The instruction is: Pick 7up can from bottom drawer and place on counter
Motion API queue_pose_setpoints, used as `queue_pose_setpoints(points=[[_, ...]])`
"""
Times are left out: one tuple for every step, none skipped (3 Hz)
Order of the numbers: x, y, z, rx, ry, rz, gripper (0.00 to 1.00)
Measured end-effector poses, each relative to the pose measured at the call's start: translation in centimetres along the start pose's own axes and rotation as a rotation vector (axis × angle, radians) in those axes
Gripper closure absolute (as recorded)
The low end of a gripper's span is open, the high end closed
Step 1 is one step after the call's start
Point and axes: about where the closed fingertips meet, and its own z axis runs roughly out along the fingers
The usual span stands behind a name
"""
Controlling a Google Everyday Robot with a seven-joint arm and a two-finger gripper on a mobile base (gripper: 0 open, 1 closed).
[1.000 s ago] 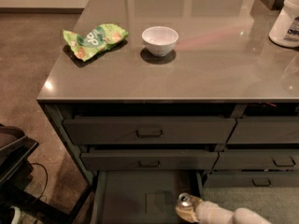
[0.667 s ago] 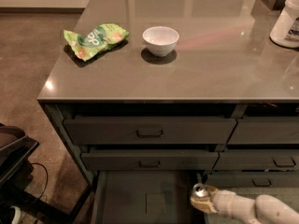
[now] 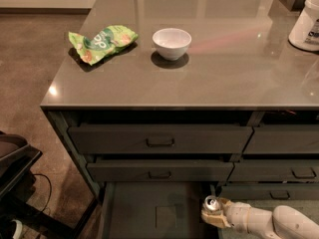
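Note:
The 7up can [image 3: 212, 203] shows its silver top and sits in my gripper [image 3: 213, 214], which is shut on it. The cream arm reaches in from the lower right. The can is held at the right edge of the open bottom drawer [image 3: 144, 208], a little above its flat floor with a square mark. The glossy grey-brown counter [image 3: 229, 63] lies well above, over the cabinet of drawers.
On the counter stand a white bowl [image 3: 172, 42], a green snack bag [image 3: 102, 43] at the left and a white container [image 3: 306, 21] at the far right. Shut drawers with dark loop handles [image 3: 160, 142] lie above the open one. Dark equipment [image 3: 15, 183] stands on the floor at left.
My gripper has moved right and slightly up with the can, from over the drawer floor to the drawer's right edge.

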Motion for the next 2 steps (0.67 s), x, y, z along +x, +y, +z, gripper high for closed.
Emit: queue_pose_setpoints(points=[[-3.1, 1.0, -0.9, 0.012, 0.031, -0.038, 1.0], [-8.8, 4.7, -2.4, 0.058, 0.064, -0.131, 1.0]])
